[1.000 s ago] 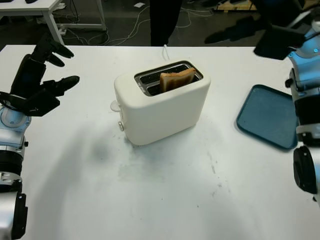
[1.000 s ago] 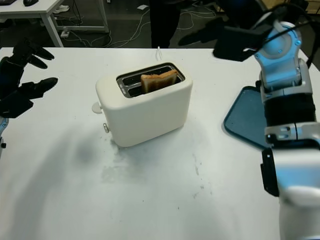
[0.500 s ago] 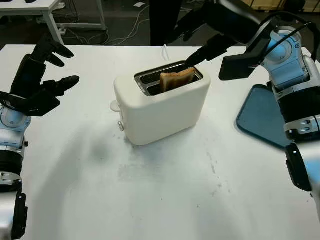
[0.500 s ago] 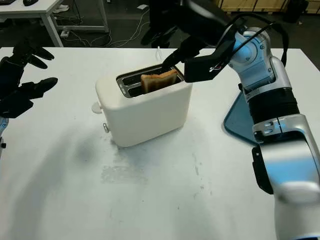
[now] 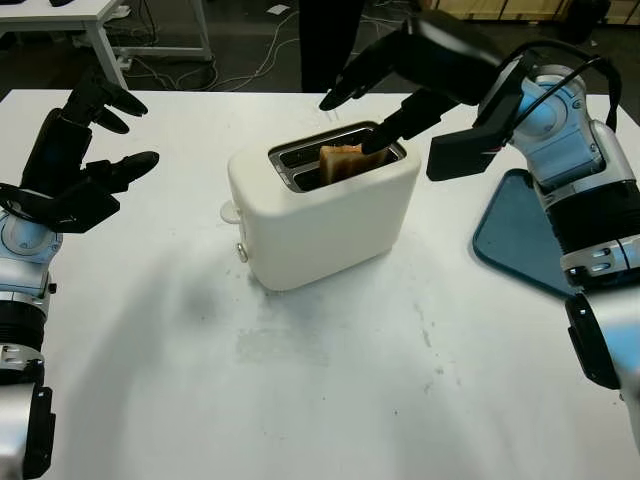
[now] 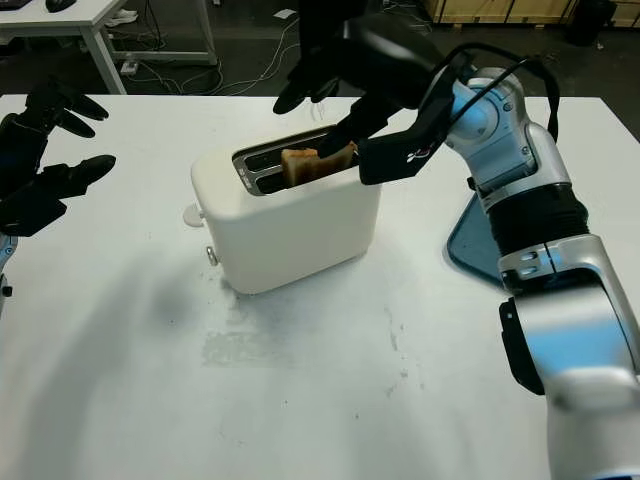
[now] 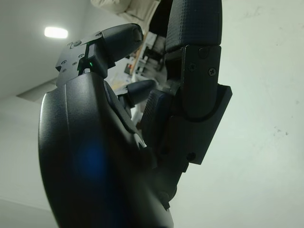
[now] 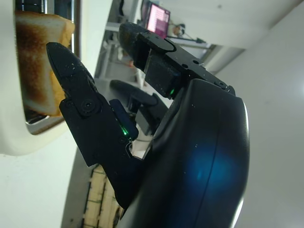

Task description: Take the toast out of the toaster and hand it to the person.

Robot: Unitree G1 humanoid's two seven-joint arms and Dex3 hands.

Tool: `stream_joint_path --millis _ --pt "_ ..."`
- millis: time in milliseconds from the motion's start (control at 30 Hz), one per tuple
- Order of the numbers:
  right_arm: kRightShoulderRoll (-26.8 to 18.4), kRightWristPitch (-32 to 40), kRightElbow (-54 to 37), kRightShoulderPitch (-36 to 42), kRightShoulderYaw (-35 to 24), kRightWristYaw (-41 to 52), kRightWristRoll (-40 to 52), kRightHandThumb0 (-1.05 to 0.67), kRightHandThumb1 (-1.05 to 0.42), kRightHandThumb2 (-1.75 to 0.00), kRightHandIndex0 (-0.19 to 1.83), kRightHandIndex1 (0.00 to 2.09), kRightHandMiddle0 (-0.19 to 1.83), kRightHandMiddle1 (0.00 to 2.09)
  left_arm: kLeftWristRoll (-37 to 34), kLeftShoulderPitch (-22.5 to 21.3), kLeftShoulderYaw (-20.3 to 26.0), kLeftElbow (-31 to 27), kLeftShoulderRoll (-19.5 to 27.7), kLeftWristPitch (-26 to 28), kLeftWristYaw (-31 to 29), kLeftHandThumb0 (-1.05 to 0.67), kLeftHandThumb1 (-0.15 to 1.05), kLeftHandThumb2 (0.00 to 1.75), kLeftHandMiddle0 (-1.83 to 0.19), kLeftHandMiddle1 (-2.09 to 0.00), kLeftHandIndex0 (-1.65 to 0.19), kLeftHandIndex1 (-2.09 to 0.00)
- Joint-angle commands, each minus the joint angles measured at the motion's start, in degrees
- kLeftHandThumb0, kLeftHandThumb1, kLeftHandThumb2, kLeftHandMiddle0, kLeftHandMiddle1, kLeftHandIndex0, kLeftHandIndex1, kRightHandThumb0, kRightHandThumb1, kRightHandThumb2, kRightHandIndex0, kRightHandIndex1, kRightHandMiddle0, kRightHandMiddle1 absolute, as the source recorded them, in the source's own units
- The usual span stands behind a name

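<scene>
A cream two-slot toaster (image 5: 320,220) stands mid-table. A browned slice of toast (image 5: 340,160) sticks up from its front slot, also seen close up as toast (image 8: 40,61). My right hand (image 5: 350,120) hovers open over the toaster's top. One black finger (image 5: 385,132) reaches down to the toast's right end, while the others (image 5: 345,85) stretch above the back slot. The toast is not grasped. My left hand (image 5: 85,150) is held open above the table's left side, well away from the toaster.
A blue tray (image 5: 530,230) lies on the table at the right, partly behind my right arm. A person in dark trousers (image 5: 330,40) stands beyond the far table edge. A white cable (image 5: 330,100) runs off behind the toaster.
My right hand swung in from the right and came down over the toaster; one finger now covers the toast's right end. The left hand stayed put.
</scene>
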Motion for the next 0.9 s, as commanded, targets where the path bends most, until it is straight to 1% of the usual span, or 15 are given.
stream_joint_path --millis 0,200,367,533,733,867 --pt "0.8 -0.7 1.3 0.3 0.8 -0.4 -0.8 -0.46 -0.64 0.0 0.75 0.57 0.99 0.0 -0.5 0.8 0.5 -0.6 -0.4 0.2 0.6 -1.05 0.92 0.45 0.0 -1.75 0.0 -1.61" --pt "1.1 0.5 3.3 0.0 2.1 0.5 -1.3 -0.4 -0.67 -0.01 0.75 0.55 0.96 0.0 -0.5 0.9 0.6 -0.8 -0.3 0.7 0.1 -1.05 0.92 0.45 0.0 -1.75 0.0 -1.61" --pt "1.4 -1.9 6.3 -0.1 3.0 -3.1 -3.4 -0.34 -0.66 0.0 0.79 0.54 0.99 0.01 -0.8 0.8 0.7 -0.4 -0.4 0.2 0.0 -1.05 0.92 0.45 0.0 -1.75 0.0 -1.61" --pt "2.1 -2.5 8.9 -0.4 4.2 -5.1 -5.5 -0.29 -0.65 0.0 0.79 0.52 0.99 0.02 -0.4 1.0 0.7 -0.2 -0.4 -0.1 0.5 -1.05 0.92 0.44 0.0 -1.75 0.0 -1.6" --pt "1.8 -1.6 8.6 -0.6 5.9 -5.2 -7.7 -0.31 -0.69 -0.02 0.78 0.49 0.97 0.0 -0.2 1.1 0.7 -0.2 -0.4 -0.3 0.8 -1.05 0.92 0.45 0.0 -1.75 0.0 -1.59" --pt "1.8 -1.1 8.2 -0.3 6.8 -6.0 -9.1 -0.27 -0.69 -0.01 0.8 0.47 0.97 0.0 -1.0 1.2 0.9 -0.2 -0.7 0.0 0.3 -1.05 0.92 0.44 0.0 -1.74 0.0 -1.59"
